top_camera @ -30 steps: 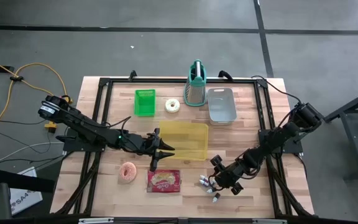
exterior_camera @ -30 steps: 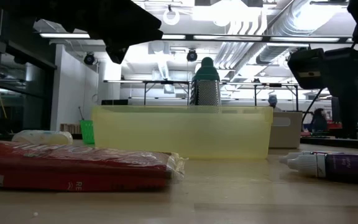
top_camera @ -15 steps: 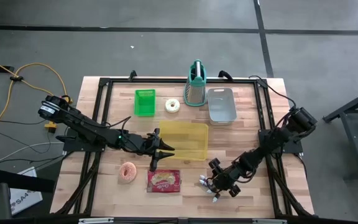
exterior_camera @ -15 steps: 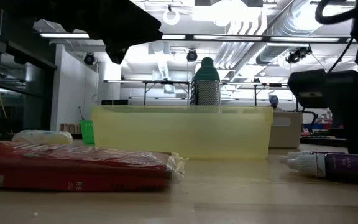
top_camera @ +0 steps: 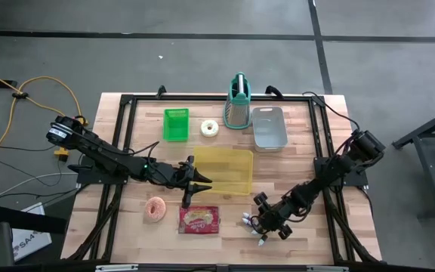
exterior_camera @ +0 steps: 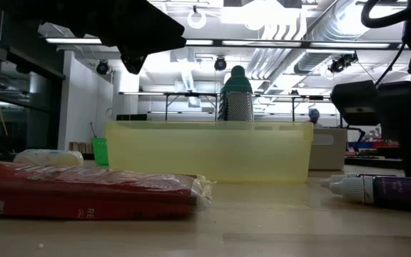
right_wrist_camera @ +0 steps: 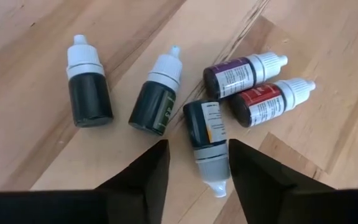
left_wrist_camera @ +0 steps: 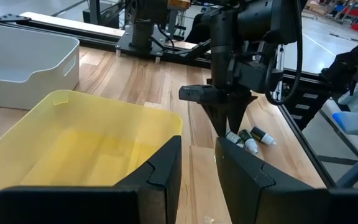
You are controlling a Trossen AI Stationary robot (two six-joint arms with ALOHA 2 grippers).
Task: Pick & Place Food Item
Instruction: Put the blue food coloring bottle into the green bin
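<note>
Several small dropper bottles (right_wrist_camera: 166, 93) lie in a cluster on the wood near the table's front right (top_camera: 251, 221). My right gripper (right_wrist_camera: 199, 143) slants down over them, open, with one dark bottle (right_wrist_camera: 205, 134) lying between its fingers, white cap toward the wrist. A red food packet (top_camera: 198, 219) and a pink doughnut (top_camera: 155, 208) lie flat at the front middle. My left gripper (top_camera: 197, 187) hovers by the near left corner of the yellow bin (top_camera: 229, 168). Its fingers (left_wrist_camera: 166, 162) are narrowly open and hold nothing. My right gripper's fingers (right_wrist_camera: 247, 168) stand on either side of the dark bottle's cap end (right_wrist_camera: 211, 171), coming from above at a slant and lying along the bottle. Whether they touch it I cannot tell. The bottle lies flat on the table.
At the far side stand a green basket (top_camera: 176, 124), a white ring (top_camera: 211, 128), a green-topped grater (top_camera: 237, 106) and a grey tray (top_camera: 269, 127). A black frame (top_camera: 127, 113) runs round the tabletop. Bare wood lies between the packet and the bottles.
My right gripper has sunk toward the bottles and now stands low over them. The bottles, the packet and the doughnut lie where they were.
</note>
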